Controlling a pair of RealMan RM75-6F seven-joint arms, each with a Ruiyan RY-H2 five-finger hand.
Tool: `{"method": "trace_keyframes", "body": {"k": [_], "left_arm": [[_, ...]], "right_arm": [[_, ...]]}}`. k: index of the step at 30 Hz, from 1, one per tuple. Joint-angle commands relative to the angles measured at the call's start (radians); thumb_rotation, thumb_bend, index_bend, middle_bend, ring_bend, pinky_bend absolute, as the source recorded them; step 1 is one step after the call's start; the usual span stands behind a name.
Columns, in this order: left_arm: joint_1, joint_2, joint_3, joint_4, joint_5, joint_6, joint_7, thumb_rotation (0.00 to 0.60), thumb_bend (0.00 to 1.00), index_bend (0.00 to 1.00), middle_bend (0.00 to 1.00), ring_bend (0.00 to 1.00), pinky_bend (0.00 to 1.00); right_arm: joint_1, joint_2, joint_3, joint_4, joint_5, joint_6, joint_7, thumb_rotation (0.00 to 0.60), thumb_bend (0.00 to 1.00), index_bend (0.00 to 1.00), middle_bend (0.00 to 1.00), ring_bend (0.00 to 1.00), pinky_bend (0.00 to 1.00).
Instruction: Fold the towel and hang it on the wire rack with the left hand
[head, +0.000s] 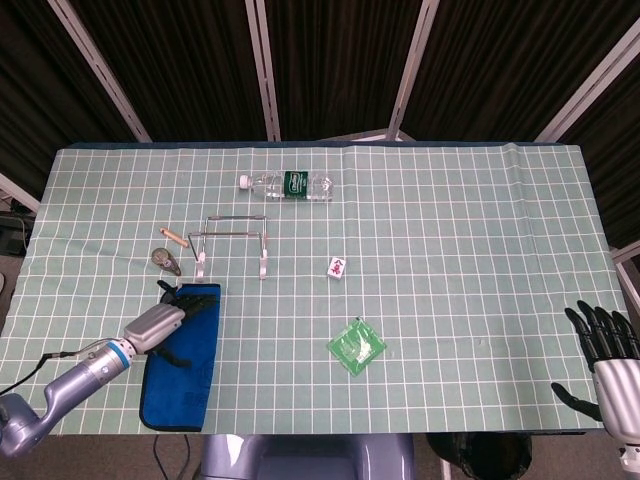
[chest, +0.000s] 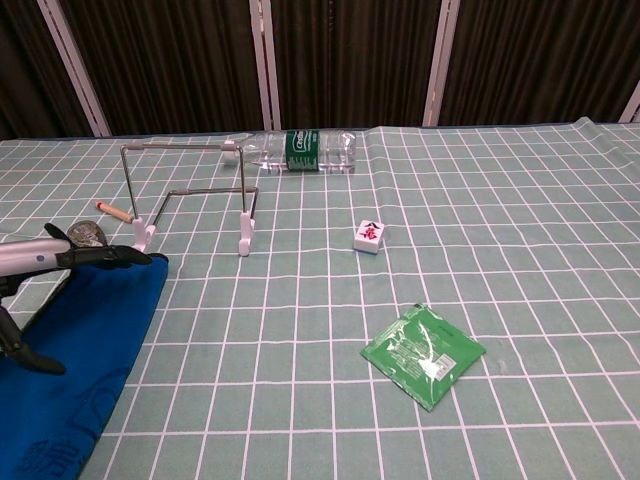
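A blue towel (head: 185, 365) (chest: 75, 370) lies as a long strip at the table's near left edge. My left hand (head: 172, 318) (chest: 70, 262) lies over the towel's far end, fingers stretched toward the rack and apart, thumb spread below; it holds nothing. The wire rack (head: 235, 240) (chest: 190, 195) stands just beyond the towel. My right hand (head: 605, 345) hovers open at the near right corner, away from everything.
A clear water bottle (head: 288, 184) (chest: 295, 150) lies behind the rack. A small wooden stick (head: 176, 237) and a round grey object (head: 165, 259) sit left of the rack. A mahjong tile (head: 338, 267) (chest: 369, 235) and a green packet (head: 356, 347) (chest: 423, 355) lie mid-table.
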Motion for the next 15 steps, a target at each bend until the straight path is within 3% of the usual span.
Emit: {"method": "trace_keyframes", "body": {"k": [1, 10, 14, 15], "left_arm": [[0.020, 0.018, -0.002, 0.047, -0.017, 0.012, -0.007, 0.600, 0.12, 0.01, 0.00, 0.00, 0.00], [0.039, 0.048, -0.010, 0.083, -0.002, 0.062, -0.026, 0.600, 0.13, 0.02, 0.00, 0.00, 0.00], [0.023, 0.070, -0.029, 0.053, 0.033, 0.103, 0.059, 0.600, 0.12, 0.02, 0.00, 0.00, 0.00], [0.015, 0.078, -0.036, 0.039, 0.035, 0.101, 0.090, 0.600, 0.12, 0.02, 0.05, 0.03, 0.01]], "right_arm": [[0.001, -0.001, 0.000, 0.001, 0.002, -0.004, 0.000, 0.600, 0.00, 0.00, 0.00, 0.00, 0.00], [0.002, -0.002, -0.001, -0.002, -0.002, -0.005, -0.006, 0.600, 0.00, 0.00, 0.00, 0.00, 0.00], [0.002, -0.002, -0.001, -0.004, -0.003, -0.006, -0.009, 0.600, 0.00, 0.00, 0.00, 0.00, 0.00], [0.003, -0.002, -0.002, -0.005, -0.002, -0.007, -0.009, 0.600, 0.00, 0.00, 0.00, 0.00, 0.00]]}}
